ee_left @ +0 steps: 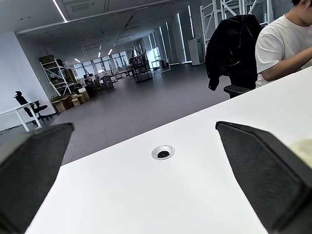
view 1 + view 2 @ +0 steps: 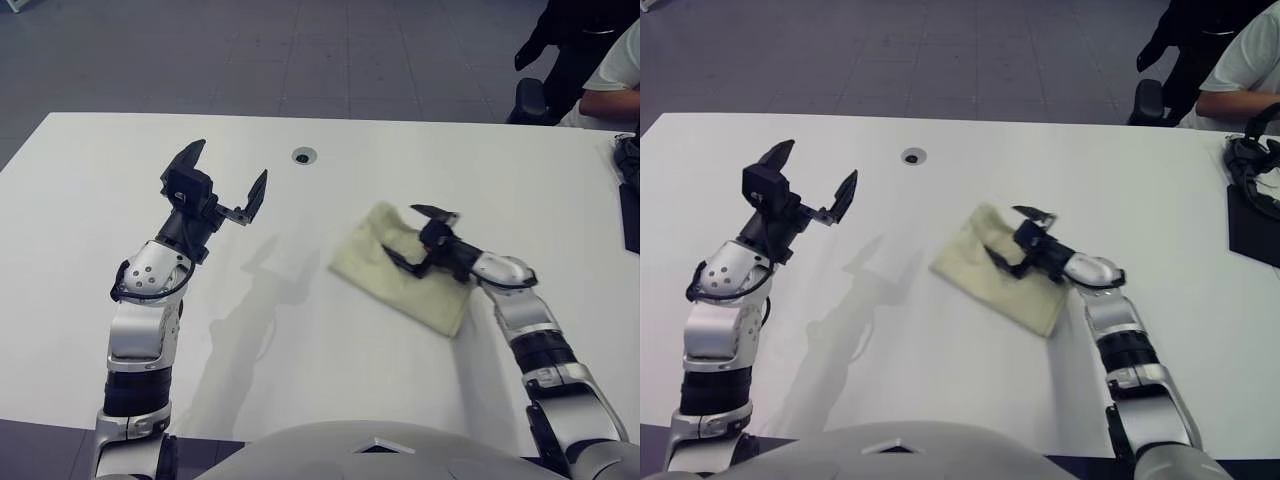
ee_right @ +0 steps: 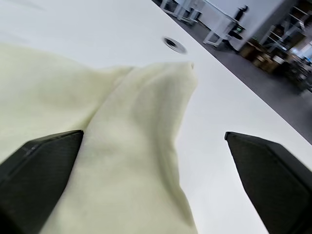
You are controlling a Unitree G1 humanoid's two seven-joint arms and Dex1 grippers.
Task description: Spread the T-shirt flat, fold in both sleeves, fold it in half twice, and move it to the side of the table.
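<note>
A pale yellow T-shirt (image 2: 375, 265) lies folded into a small rectangle on the white table (image 2: 300, 330), right of centre. My right gripper (image 2: 418, 237) hovers low over the far edge of the T-shirt (image 3: 122, 161), open, with its dark fingers (image 3: 39, 170) spread to either side of a raised fold and nothing between them. My left gripper (image 2: 222, 180) is held up above the table's left half, open and empty, well away from the cloth. Its fingertips (image 1: 263, 170) frame bare table.
A round metal cable grommet (image 2: 304, 155) sits in the table near the far edge. Dark headphones and a black item (image 2: 1252, 195) lie at the far right edge. A seated person's arm rests beyond the far right corner.
</note>
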